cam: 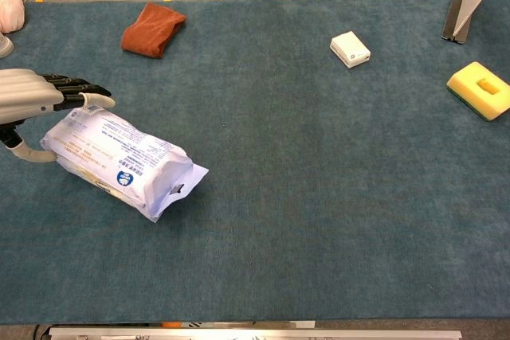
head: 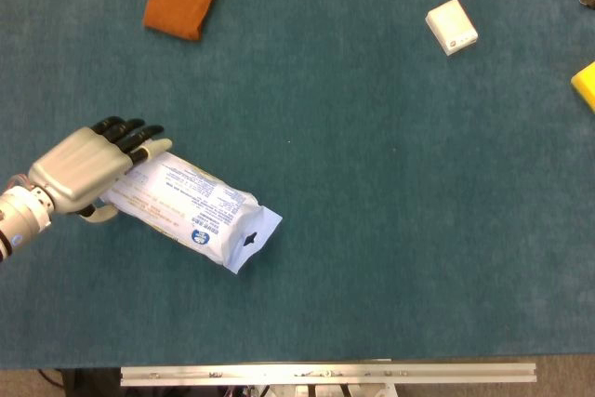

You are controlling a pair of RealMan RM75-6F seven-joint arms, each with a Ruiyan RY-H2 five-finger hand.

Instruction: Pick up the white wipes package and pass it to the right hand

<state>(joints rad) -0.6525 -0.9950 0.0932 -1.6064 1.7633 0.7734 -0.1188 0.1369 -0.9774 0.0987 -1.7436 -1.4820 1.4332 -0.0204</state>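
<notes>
White wipes package (head: 191,204) with blue print, lying diagonally on teal surface (head: 390,230), left side; left hand (head: 84,166) over its upper-left end, fingers extended, thumb below; not yet grasping.

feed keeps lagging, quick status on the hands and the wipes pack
Left robot hand open over the wipes package's left end, no grip yet. Right robot hand not in view. Package flat on the table. Nothing in the way.
</notes>
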